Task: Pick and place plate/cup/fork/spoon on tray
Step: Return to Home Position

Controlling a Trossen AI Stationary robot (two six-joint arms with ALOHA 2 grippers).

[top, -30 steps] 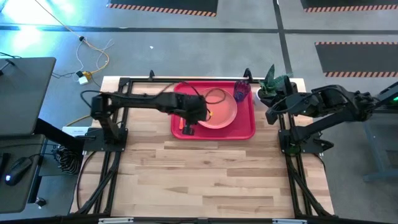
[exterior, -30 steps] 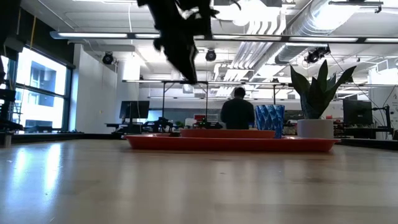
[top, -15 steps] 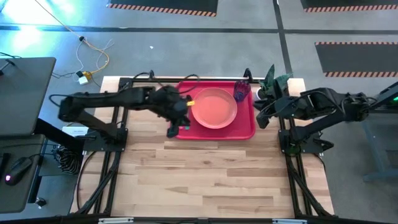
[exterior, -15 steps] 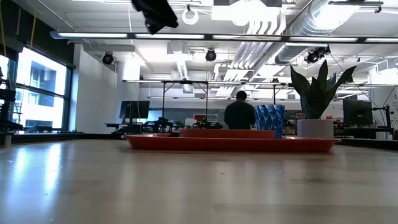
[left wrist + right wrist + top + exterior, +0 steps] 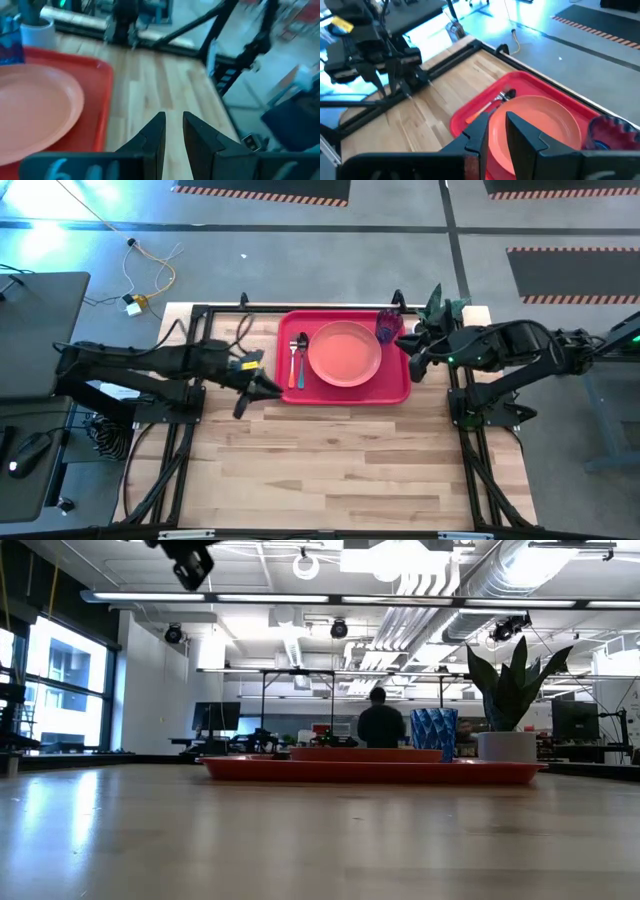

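Bare wooden table [image 5: 330,470] up front. Further back, the left gripper [image 5: 243,397] hangs over the wood just off the tray's left edge, its fingers [image 5: 155,132] drawn close with only a thin slit between them, carrying nothing. On to the red tray [image 5: 400,392] at the back: fork [image 5: 294,369] and spoon [image 5: 302,350] lie side by side along its left side, the pink plate [image 5: 345,353] sits in the middle, the blue cup [image 5: 389,327] stands in its far right corner. The right gripper [image 5: 412,367] hovers at the tray's right edge, jaws nearly together, empty. Behind it, a potted plant [image 5: 437,313].
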